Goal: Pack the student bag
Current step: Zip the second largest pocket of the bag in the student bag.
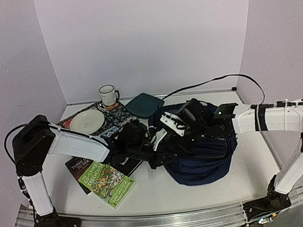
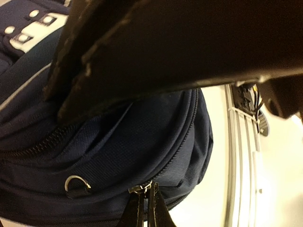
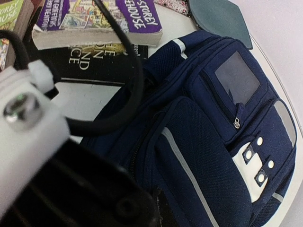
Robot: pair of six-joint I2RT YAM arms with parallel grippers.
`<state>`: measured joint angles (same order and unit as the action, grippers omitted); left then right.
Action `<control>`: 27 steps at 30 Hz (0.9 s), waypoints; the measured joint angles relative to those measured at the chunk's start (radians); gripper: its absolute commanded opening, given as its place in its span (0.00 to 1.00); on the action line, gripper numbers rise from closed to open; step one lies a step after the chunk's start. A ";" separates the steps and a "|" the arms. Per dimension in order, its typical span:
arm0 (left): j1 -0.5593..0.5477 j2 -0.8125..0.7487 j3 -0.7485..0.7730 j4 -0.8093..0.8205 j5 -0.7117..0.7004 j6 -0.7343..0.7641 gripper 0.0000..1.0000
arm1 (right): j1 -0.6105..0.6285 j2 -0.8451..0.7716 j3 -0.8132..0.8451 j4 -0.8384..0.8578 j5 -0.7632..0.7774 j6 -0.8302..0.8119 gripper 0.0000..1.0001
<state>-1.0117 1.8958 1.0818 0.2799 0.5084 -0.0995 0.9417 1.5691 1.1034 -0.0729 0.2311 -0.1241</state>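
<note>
The student bag [image 1: 203,157], a large navy backpack with a thin white stripe, lies on the table right of centre. Both arms meet over its left end. In the left wrist view my left gripper [image 2: 147,190] is shut on a metal zipper pull [image 2: 138,188] at a seam of the student bag [image 2: 118,142]. My left gripper [image 1: 157,152] sits at the bag's near-left edge. My right gripper [image 1: 171,129] hovers just behind it. Only one dark fingertip [image 3: 165,213] shows, low against the student bag [image 3: 213,142], and it looks shut with nothing seen in it.
A green paperback [image 1: 107,180] lies on a dark book [image 1: 81,166] to the left. Behind them are a white plate [image 1: 86,121] on a patterned mat, a mug [image 1: 107,95] and a teal square plate [image 1: 145,104]. A black cable [image 3: 128,85] crosses the right wrist view.
</note>
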 measured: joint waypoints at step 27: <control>-0.088 -0.098 -0.187 0.286 -0.203 -0.392 0.03 | -0.006 -0.105 -0.149 0.177 -0.108 0.195 0.28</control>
<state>-1.0993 1.7978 0.8951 0.5657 0.3059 -0.4919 0.9355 1.4638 0.9549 0.1041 0.1230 0.0712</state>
